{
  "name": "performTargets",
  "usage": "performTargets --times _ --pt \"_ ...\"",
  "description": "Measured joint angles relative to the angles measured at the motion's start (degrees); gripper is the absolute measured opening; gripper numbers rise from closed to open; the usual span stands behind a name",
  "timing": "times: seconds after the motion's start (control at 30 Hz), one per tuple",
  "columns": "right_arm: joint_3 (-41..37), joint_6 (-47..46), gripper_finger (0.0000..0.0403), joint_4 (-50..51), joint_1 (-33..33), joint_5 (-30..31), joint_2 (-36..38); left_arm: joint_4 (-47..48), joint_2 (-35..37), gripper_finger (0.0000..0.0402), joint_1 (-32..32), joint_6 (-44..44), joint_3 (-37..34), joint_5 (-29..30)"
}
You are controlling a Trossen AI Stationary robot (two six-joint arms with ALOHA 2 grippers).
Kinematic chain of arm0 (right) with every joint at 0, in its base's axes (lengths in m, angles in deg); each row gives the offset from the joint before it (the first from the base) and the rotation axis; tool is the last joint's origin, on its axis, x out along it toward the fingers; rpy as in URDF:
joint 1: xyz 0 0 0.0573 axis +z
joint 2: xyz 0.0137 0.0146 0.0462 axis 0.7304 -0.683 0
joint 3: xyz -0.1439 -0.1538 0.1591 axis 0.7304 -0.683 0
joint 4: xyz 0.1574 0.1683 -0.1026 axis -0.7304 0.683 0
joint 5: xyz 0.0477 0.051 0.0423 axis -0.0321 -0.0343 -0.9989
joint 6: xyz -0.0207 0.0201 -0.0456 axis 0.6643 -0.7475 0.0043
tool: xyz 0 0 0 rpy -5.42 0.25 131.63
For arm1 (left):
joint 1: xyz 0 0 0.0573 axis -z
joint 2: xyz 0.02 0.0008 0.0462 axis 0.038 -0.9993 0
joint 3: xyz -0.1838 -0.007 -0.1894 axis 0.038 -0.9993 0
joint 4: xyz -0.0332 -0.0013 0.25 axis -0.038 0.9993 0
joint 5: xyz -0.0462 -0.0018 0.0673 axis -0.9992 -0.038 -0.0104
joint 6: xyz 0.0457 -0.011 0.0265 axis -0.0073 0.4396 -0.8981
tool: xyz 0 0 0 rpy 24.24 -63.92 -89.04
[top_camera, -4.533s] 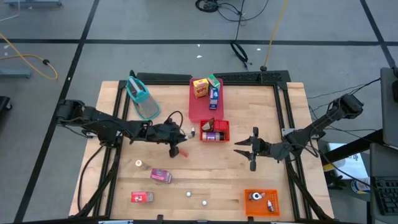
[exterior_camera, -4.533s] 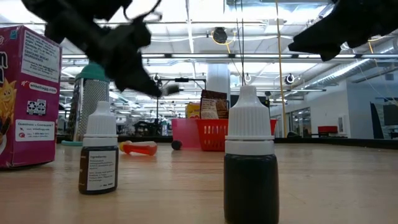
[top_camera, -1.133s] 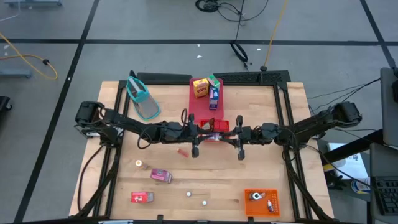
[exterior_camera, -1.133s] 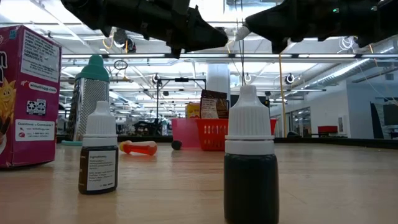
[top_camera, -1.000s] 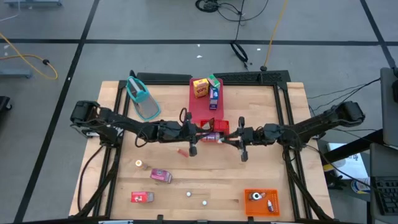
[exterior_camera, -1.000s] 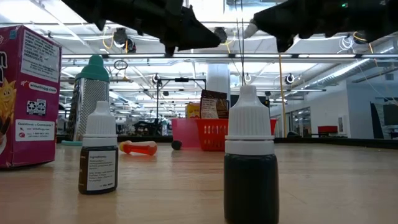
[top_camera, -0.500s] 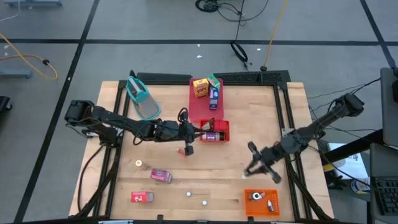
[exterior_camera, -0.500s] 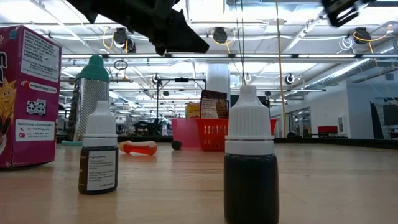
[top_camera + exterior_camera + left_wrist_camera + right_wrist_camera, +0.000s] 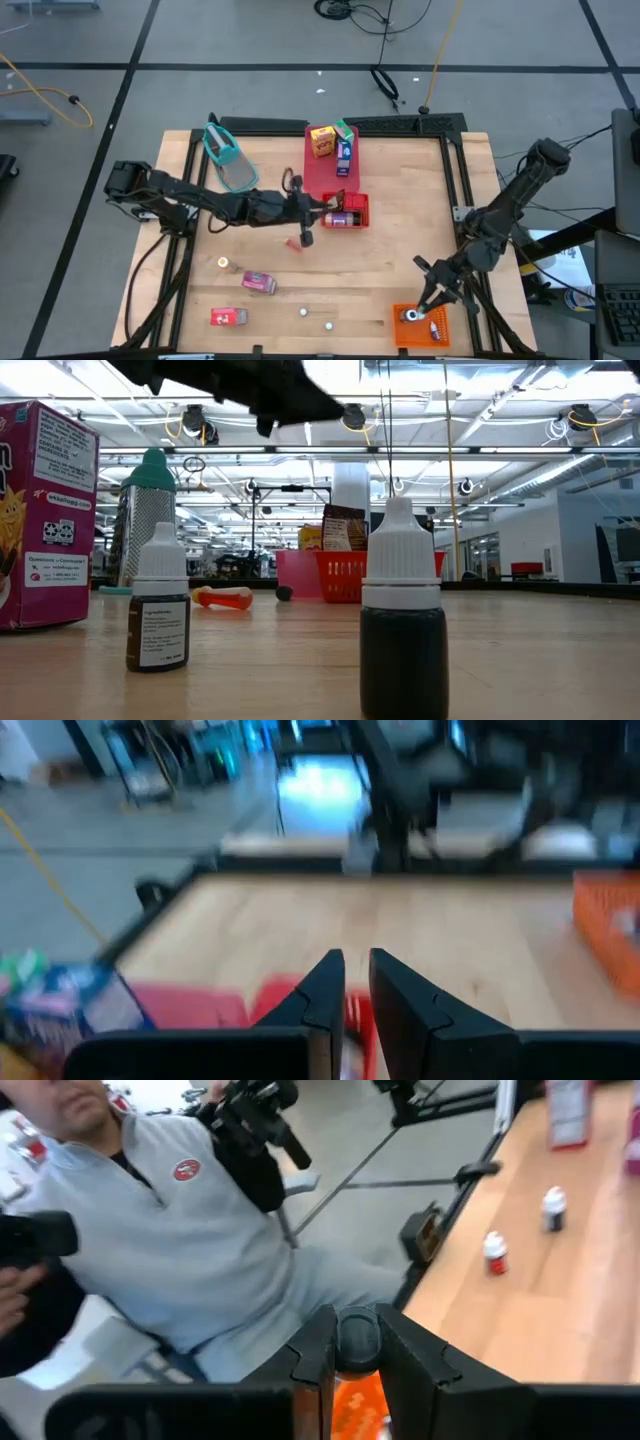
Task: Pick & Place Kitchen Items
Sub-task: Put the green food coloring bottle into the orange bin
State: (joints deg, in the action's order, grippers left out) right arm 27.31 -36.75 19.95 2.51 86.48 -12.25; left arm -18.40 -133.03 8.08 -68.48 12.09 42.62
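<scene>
Your right tool pinches a white-capped dropper bottle above the orange bin at 5 o'clock; left tool, pressed together, hovers centre.

Left arm is raised, reaching from the frame's left edge toward centre in the high view; left end effector has fingers nearly together, a narrow gap between them. Right arm angles down toward lower right; right end effector fingers grip a dark round object.

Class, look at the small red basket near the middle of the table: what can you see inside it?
Inside the red basket the high view shows a purple item lying on its side and a dark packet. The basket's walls and the left gripper hide anything underneath.
</scene>
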Motion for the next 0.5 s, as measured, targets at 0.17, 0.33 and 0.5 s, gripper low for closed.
performTargets --times 0.17,0.33,0.5 --pt "0.0 -4.2 0.0050 0.7 3.9 1.4 0.0 -6.4 0.0 0.0051 -0.7 0.1 0.0 0.1" --pt "0.0 -7.8 0.0050 3.7 7.3 4.9 -0.1 -7.9 0.0 0.0051 -0.7 0.1 0.0 0.1" --pt "0.0 -13.4 0.0050 6.9 9.5 10.0 -0.7 -7.2 0.0 0.0051 -0.7 0.1 0.0 0.1"
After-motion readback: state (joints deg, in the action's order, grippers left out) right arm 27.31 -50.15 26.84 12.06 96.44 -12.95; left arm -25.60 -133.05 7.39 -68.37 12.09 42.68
